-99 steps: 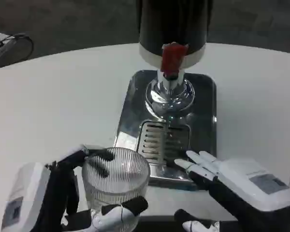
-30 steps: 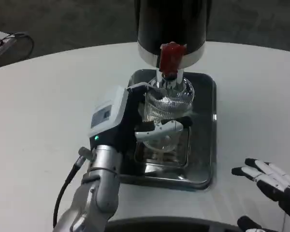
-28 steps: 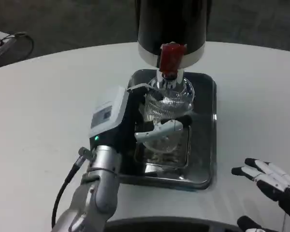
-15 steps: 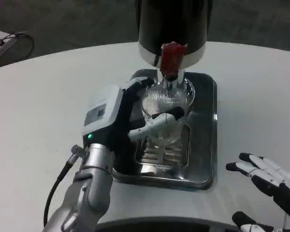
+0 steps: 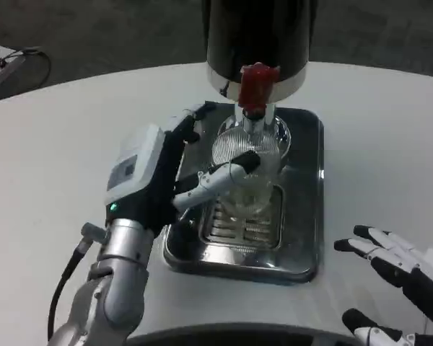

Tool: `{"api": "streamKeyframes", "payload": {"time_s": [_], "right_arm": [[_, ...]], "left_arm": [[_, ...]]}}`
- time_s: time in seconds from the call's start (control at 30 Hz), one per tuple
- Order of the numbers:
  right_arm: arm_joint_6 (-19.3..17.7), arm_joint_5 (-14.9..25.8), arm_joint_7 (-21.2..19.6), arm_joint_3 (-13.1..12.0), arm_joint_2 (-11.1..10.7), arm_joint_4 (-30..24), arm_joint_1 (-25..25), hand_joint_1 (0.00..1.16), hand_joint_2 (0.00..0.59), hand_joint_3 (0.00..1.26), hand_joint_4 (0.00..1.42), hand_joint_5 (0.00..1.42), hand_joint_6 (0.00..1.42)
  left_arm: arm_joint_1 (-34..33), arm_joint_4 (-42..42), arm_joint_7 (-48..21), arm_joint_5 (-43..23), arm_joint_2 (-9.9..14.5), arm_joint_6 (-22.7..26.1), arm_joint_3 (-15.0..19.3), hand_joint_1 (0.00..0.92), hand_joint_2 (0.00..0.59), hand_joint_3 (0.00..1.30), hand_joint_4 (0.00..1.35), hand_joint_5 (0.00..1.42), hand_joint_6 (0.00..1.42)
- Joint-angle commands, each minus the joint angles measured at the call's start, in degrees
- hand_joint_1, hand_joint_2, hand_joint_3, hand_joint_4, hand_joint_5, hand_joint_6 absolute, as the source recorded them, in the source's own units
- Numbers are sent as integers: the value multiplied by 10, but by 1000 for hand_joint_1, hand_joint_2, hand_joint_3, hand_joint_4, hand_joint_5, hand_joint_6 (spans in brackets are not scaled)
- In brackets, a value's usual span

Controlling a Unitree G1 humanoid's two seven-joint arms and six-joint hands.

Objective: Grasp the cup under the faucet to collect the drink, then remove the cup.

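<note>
A ribbed clear glass cup (image 5: 245, 169) is seen standing on the metal drip tray (image 5: 303, 216), directly below the red faucet lever (image 5: 255, 88) of the black drink dispenser (image 5: 258, 36). The cup rests at the far end of the slotted grate (image 5: 238, 225), just in front of the dispenser's chrome base (which is partly hidden behind the glass). Whether any liquid is in the cup cannot be told.

The left hand (image 5: 169, 173) is positioned at the cup's left side. Its thumb is laid across the near face of the glass, and its fingers (image 5: 195, 119) are reached around the far left side, by the tray's back corner. The cup is not firmly grasped; the hand is opened loosely about it. A small green light is shown at the wrist, and the silver forearm (image 5: 115, 288) is angled down toward the lower left, with a black cable (image 5: 61, 281) hanging from it.

The right hand (image 5: 397, 270) is held low at the lower right, above the white tabletop (image 5: 72, 144), well apart from the tray. Nothing is held in it, and its fingers are spread and pointed left.

At the upper left edge, a pale device with a dark cord (image 5: 3, 61) is lying beyond the tabletop.
</note>
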Motion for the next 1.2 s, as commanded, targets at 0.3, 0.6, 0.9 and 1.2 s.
{"api": "streamKeyframes", "payload": {"time_s": [0.3, 0.6, 0.9, 1.2], "right_arm": [[8, -24, -3, 32, 6, -12, -14, 329, 446, 124, 0, 0, 135], [10, -30, -2, 34, 15, -38, 6, 329, 446, 124, 0, 0, 135], [3, -25, -3, 15, 19, -52, 31, 329, 446, 124, 0, 0, 135], [-6, -12, -2, -6, 19, -67, 56, 329, 446, 124, 0, 0, 136]], "left_arm": [[84, -283, -209, -201, 62, 25, 109, 0, 51, 266, 274, 362, 355], [46, -384, -337, -308, 83, 159, 133, 0, 55, 277, 258, 371, 362], [-23, -374, -358, -332, 74, 199, 126, 0, 63, 268, 246, 360, 349], [-83, -305, -376, -332, 51, 220, 96, 0, 68, 260, 237, 350, 348]]}}
